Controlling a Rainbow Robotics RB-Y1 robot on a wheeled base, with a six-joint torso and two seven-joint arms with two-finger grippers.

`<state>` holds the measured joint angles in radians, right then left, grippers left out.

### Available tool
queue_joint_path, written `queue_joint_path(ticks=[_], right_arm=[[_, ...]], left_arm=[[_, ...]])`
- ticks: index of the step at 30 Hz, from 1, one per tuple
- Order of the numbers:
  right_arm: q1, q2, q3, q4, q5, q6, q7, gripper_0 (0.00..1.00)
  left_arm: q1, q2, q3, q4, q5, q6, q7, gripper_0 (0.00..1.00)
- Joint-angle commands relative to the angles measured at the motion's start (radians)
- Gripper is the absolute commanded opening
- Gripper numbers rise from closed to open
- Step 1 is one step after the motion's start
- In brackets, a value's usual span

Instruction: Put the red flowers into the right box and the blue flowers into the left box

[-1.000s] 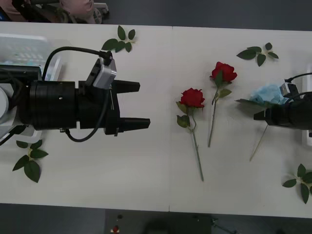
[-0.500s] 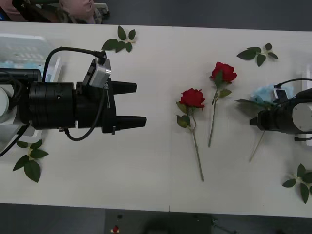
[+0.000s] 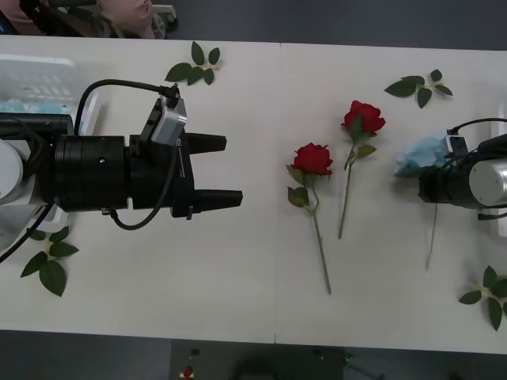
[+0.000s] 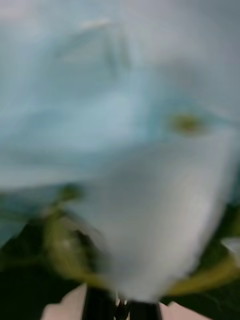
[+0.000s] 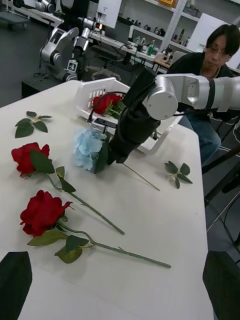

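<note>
My right gripper (image 3: 425, 184) is shut on a blue flower (image 3: 420, 153) near the table's right end. Its thin stem (image 3: 431, 237) points toward the front edge. In the right wrist view the pale blue head (image 4: 115, 130) sits right above that gripper's (image 4: 120, 307) closed fingers. Two red flowers (image 3: 314, 158) (image 3: 363, 116) lie mid-table between the arms. My left gripper (image 3: 232, 170) hovers open and empty left of them. The left box (image 3: 40, 75), a white slotted basket, holds blue flowers at the far left. The right box (image 5: 87, 92) holds red flowers behind the right arm.
Loose leaf sprigs lie at the back (image 3: 195, 66), the back right (image 3: 420, 87), the front left (image 3: 47, 261) and the front right (image 3: 487, 297). The table's front edge (image 3: 253, 336) runs close below the rose stems.
The right gripper has turned with the blue flower; the stem swung from slanting to nearly straight and the head shifted slightly left. The left arm has barely moved.
</note>
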<state>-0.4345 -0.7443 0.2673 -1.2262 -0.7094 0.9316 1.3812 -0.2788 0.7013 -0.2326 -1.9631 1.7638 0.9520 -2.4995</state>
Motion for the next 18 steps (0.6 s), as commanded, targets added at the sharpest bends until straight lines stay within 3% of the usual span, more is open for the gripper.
queue_joint_path(ticks=[1, 9, 18], right_arm=[[0.002, 0.002, -0.045, -0.01, -0.054, 0.003, -0.008, 0.0], [0.016, -0.066, -0.194, -0.133, -0.308, 0.05, 0.124, 0.0], [0.03, -0.102, -0.462, -0.19, -0.835, 0.302, 0.61, 0.0]], left_arm=[[0.001, 0.015, 0.024, -0.016, -0.004, 0.005, -0.018, 1.0], [0.003, 0.015, 0.033, -0.016, -0.003, 0.002, -0.018, 1.0], [0.003, 0.006, 0.041, -0.016, -0.003, 0.002, -0.018, 1.0]])
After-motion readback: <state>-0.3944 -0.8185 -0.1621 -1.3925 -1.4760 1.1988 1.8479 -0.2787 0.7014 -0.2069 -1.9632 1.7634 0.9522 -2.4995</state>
